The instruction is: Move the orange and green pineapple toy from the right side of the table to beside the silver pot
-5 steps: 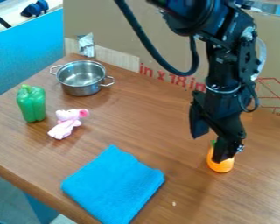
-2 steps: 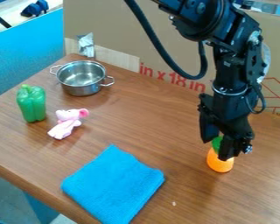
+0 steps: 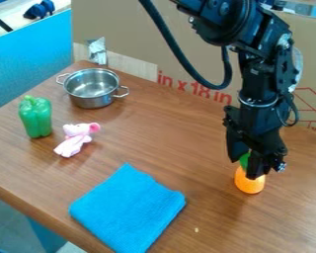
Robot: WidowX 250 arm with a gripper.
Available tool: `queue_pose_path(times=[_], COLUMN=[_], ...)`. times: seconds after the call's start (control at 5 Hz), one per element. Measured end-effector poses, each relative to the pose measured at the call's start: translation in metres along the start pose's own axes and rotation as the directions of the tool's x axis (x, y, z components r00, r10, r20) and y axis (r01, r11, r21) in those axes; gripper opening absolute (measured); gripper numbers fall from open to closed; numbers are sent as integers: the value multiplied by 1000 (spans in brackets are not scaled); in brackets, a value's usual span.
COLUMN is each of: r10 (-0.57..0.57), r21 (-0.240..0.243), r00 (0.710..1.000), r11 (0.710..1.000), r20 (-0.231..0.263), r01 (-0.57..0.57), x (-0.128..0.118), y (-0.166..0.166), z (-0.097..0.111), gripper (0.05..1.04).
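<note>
While the black robot arm (image 3: 263, 74) enters from the top edge at the right of the view, its black two-finger gripper (image 3: 244, 169) hangs low at an orange, round-bottomed toy with a green top (image 3: 250, 185), partly covering it; whether the pincer is apart, together or clamped on this toy cannot be told. Position of the toy: right-hand part of the brown wood-grain table (image 3: 180, 136), upright, to the right of the folded bright-blue cloth (image 3: 128, 210) and well apart from it. One pale speck (image 3: 196, 230), near the cloth's lower right side. One pink toy animal (image 3: 73, 141), lying left of centre, above the cloth in the view. One glossy green bell pepper (image 3: 35, 117), upright, near the pink animal, farther left. One shiny round metal pot (image 3: 95, 102), two looped handles, uncovered, toward the table's far corner. Behind: tan cardboard (image 3: 140, 32) with red print; a crumpled silvery packet (image 3: 97, 51), upright beyond the pot; a blue panel (image 3: 28, 66) at the left.
</note>
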State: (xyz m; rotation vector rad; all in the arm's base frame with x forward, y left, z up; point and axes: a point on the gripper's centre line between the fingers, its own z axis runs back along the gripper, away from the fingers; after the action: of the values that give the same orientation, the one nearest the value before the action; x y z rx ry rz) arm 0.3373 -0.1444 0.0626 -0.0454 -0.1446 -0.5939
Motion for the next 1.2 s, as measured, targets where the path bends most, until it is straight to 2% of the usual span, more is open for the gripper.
queue_pose_path(times=[0.2, 0.4, 0.6, 1.0, 1.2], r10=[28, 163, 263, 403, 483], r21=[0, 23, 34, 98, 141], r00=[999, 974, 951, 912, 874], r11=[1000, 985, 962, 907, 862], r20=[33, 157, 162, 80, 55], r01=[-28, -169, -271, -409, -486], x=[-15, -34, -49, -56, -66], y=[7, 39, 73, 141, 171], z=[17, 64, 73, 41, 37], gripper=[615, 615, 615, 615, 615])
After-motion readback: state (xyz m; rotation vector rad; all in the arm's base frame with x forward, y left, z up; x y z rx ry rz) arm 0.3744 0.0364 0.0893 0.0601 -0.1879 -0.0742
